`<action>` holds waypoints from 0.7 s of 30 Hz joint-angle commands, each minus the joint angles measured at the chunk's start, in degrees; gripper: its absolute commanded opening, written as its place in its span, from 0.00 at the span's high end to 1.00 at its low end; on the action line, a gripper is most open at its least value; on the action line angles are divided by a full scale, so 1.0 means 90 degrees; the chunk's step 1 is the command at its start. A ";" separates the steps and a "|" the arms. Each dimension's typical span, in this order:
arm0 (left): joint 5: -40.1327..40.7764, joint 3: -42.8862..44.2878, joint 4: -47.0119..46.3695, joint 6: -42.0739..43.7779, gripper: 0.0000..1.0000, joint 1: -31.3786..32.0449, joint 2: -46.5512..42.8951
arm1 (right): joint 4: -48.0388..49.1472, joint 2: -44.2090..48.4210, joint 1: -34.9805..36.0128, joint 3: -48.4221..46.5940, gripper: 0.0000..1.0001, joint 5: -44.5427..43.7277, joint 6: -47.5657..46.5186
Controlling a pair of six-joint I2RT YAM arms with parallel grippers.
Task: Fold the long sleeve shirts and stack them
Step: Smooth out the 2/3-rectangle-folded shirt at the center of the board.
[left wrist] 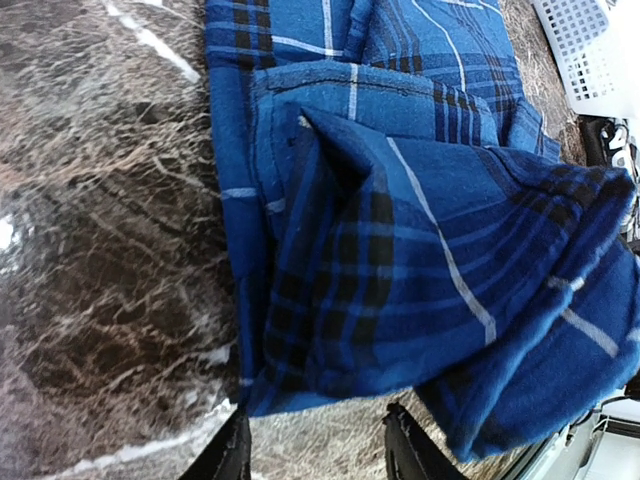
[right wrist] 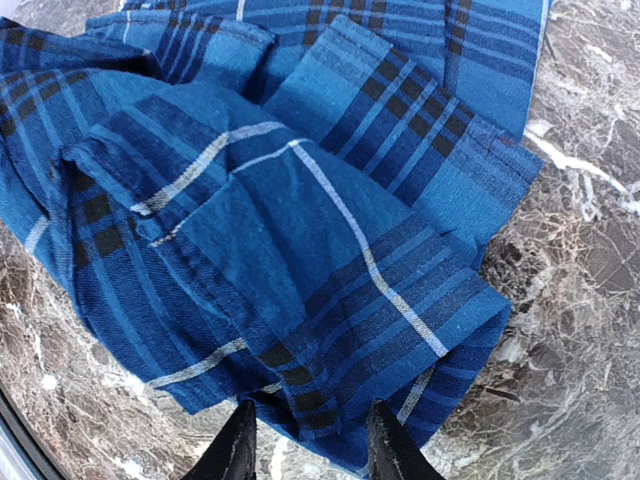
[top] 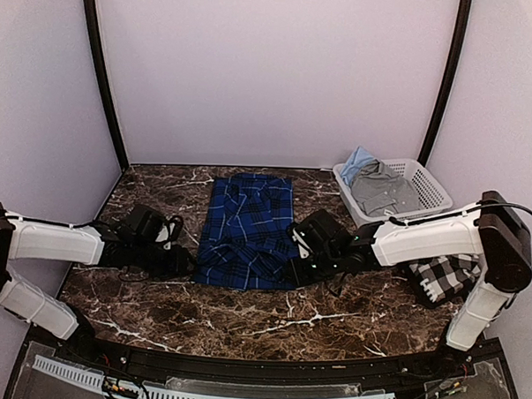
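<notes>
The royal blue plaid shirt (top: 247, 230) lies partly folded in the middle of the marble table. My left gripper (top: 184, 263) is at the shirt's near left corner. In the left wrist view the gripper (left wrist: 315, 452) is open, and the rumpled hem (left wrist: 330, 370) lies just ahead of its tips. My right gripper (top: 296, 270) is at the near right corner. In the right wrist view the gripper (right wrist: 310, 442) is open, with the shirt's hem (right wrist: 320, 400) reaching between its fingertips. The black-and-white check shirt (top: 444, 276) lies crumpled at the right, partly under my right arm.
A white laundry basket (top: 430, 182) at the back right holds grey and light blue garments. Dark marble tabletop (top: 270, 319) spreads in front of the shirt. Walls enclose the back and sides.
</notes>
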State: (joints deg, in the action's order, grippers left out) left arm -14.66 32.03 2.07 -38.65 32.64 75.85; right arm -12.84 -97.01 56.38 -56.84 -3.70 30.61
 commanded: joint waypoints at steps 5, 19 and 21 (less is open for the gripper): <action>-0.0322 0.0632 -0.0691 0.0017 0.61 0.0073 0.0710 | 0.0217 -0.0268 0.0012 -0.0429 0.73 -0.0153 -0.0068; 0.0054 0.1500 -0.0311 -0.0449 1.00 0.0060 0.1078 | 0.0371 -0.0589 -0.0799 -0.1136 1.00 -0.0365 0.0056; 0.0109 0.1818 -0.0126 -0.0618 1.00 0.0031 0.1281 | 0.0524 -0.0694 -0.1017 -0.1208 1.00 -0.0244 0.0087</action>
State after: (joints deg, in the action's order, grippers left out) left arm -15.27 43.90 -1.80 -41.12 33.01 85.25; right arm -11.75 -101.41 50.48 -65.58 -5.87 30.61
